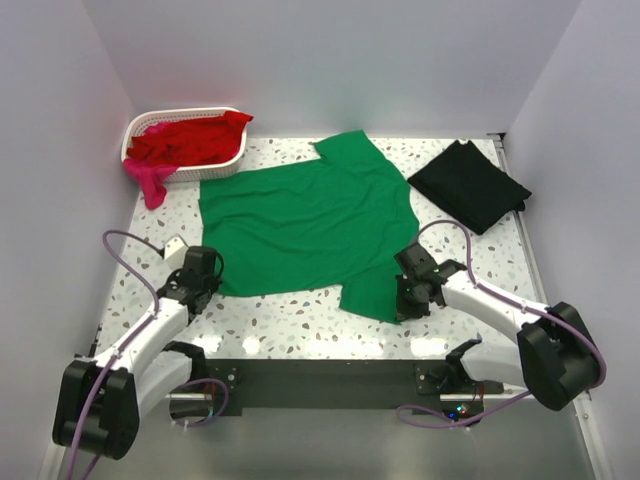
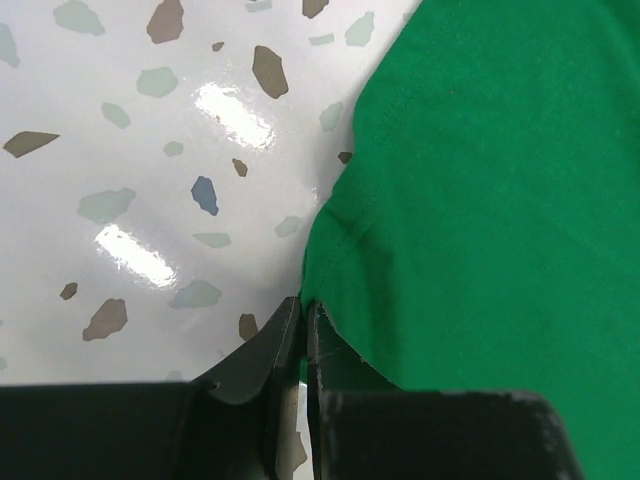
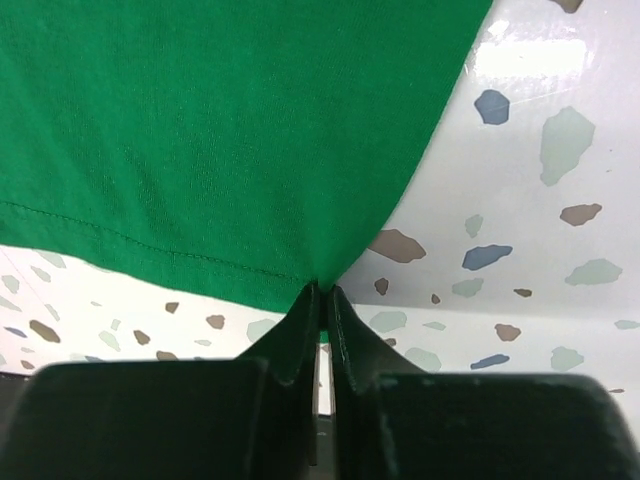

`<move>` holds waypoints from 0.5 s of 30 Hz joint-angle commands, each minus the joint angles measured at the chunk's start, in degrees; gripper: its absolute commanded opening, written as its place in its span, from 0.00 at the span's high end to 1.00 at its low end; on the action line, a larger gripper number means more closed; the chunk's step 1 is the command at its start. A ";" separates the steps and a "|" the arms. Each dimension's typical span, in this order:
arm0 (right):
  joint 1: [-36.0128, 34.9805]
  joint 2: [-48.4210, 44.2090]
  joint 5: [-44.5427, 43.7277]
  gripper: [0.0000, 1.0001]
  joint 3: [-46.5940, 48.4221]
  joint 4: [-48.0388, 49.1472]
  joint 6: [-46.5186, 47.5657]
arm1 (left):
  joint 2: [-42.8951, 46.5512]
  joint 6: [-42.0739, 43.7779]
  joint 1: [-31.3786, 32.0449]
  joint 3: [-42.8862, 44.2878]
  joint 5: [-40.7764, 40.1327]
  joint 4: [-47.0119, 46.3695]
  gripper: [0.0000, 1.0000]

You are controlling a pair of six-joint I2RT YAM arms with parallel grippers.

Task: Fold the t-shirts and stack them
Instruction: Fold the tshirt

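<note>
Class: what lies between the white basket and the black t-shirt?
The green t-shirt lies spread between the basket and black t-shirt, shown in the top view.
</note>
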State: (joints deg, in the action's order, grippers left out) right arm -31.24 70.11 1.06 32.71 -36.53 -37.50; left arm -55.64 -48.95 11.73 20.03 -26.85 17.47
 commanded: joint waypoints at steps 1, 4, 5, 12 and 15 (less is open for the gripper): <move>-0.57 -0.93 0.52 1.00 -0.28 -2.30 -0.38 | 3.24 -2.38 0.49 2.20 -2.85 3.26 0.94; -1.27 -2.43 -0.27 1.00 0.25 -4.33 -0.56 | 5.10 -4.31 0.75 2.20 -2.94 5.63 0.94; -1.45 -2.87 -0.62 1.00 0.34 -4.86 -0.65 | 5.53 -4.66 0.93 2.20 -2.94 6.51 0.94; -3.38 -6.65 -0.88 1.00 0.78 -8.02 -2.14 | 10.01 -7.91 2.68 2.20 -3.12 11.44 0.95; -4.26 -7.44 -2.03 1.00 0.52 -8.29 -2.84 | 11.86 -9.41 3.91 2.90 -3.82 13.81 0.96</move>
State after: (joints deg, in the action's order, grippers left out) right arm -34.63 63.96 0.51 32.71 -42.11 -38.65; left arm -45.67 -55.44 14.22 20.18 -28.69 27.94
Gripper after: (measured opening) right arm 0.018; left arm 0.097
